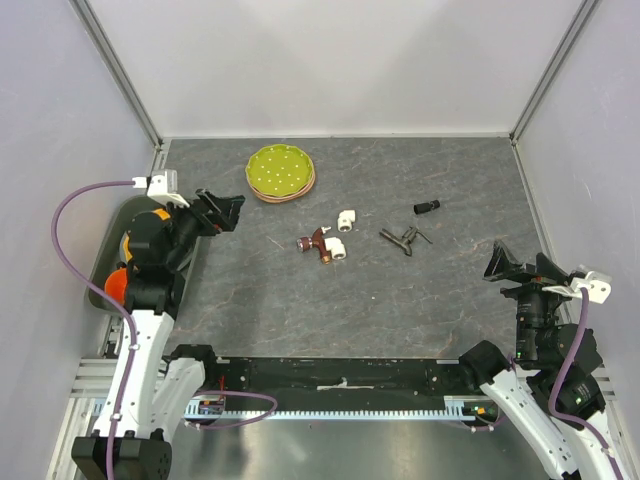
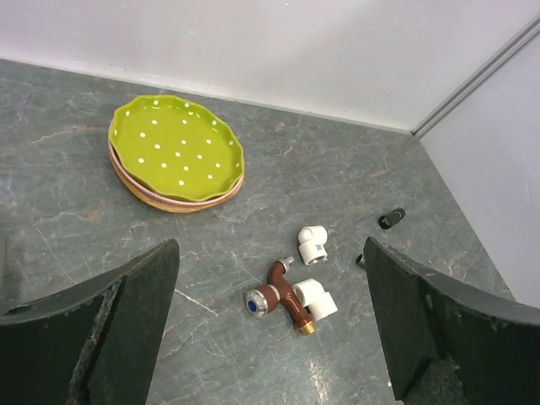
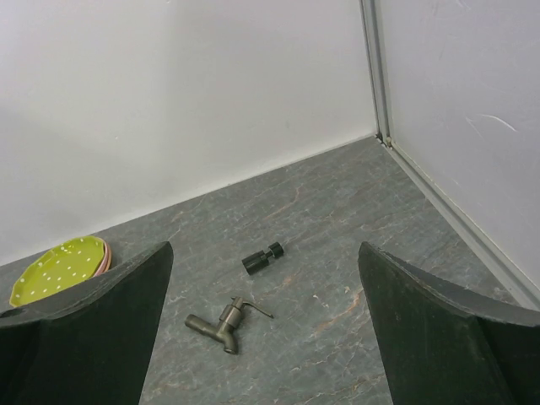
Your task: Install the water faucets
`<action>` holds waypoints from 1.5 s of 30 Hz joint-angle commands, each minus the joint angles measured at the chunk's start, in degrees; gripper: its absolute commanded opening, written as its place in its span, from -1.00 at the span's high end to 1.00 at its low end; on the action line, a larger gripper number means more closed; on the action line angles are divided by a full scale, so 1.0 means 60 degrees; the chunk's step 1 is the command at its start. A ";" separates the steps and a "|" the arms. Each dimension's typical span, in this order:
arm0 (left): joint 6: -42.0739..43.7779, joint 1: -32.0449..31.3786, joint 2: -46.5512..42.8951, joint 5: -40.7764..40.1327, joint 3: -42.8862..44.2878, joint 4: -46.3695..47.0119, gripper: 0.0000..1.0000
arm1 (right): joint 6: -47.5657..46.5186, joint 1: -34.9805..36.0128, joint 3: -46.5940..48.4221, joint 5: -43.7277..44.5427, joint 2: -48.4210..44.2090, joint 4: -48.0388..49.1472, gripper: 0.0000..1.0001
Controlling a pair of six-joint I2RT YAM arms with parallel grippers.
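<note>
An orange thing (image 1: 114, 284) lies in a dark bin (image 1: 97, 268) at the table's left edge, mostly covered by the left arm (image 1: 165, 240); what it is cannot be told. In the left wrist view one finger (image 2: 439, 329) of the left gripper (image 2: 270, 246) hides nearly all of the dark grey faucet (image 1: 400, 239), and the bottom edge cuts both fingers off. Whether the reddish-brown faucet (image 2: 285, 297) is screwed into the white elbow (image 2: 316, 298) or merely touches it cannot be told. In the right wrist view a finger (image 3: 84, 329) of the right gripper (image 3: 265, 248) covers part of the stacked plates (image 3: 59, 270).
</note>
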 commanded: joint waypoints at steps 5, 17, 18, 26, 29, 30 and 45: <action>-0.0122 0.0056 0.0839 0.0816 0.0555 -0.0578 -0.92 | -0.0037 0.0049 -0.0025 -0.0071 -0.0071 0.0188 -0.96; -0.0474 -0.0279 0.1866 0.1096 0.0834 -0.1295 -0.92 | 0.0065 0.0049 -0.0025 -0.0451 -0.0071 0.0159 -0.96; -0.0474 -0.0426 0.1939 0.1037 0.0848 -0.1384 -0.92 | 0.0066 0.0034 -0.0025 -0.0495 -0.0071 0.0158 -0.96; -0.0679 -0.2959 0.2641 -0.1287 0.0878 -0.1795 -0.92 | 0.0212 0.0034 0.0034 -0.0861 -0.0085 0.0070 -0.96; -0.1014 -0.3634 0.3386 -0.1382 0.0761 -0.1400 -0.92 | 0.0241 0.0034 0.0049 -0.0964 -0.0085 0.0041 -0.96; -0.1060 -0.3751 0.3593 -0.1323 0.0833 -0.1211 -0.92 | 0.0241 0.0034 0.0049 -0.1022 -0.0071 0.0041 -0.96; -0.0504 -0.5437 0.5499 -0.2990 0.1128 -0.0491 -0.93 | 0.0212 0.0049 -0.0039 -0.1608 0.0148 0.0056 -0.96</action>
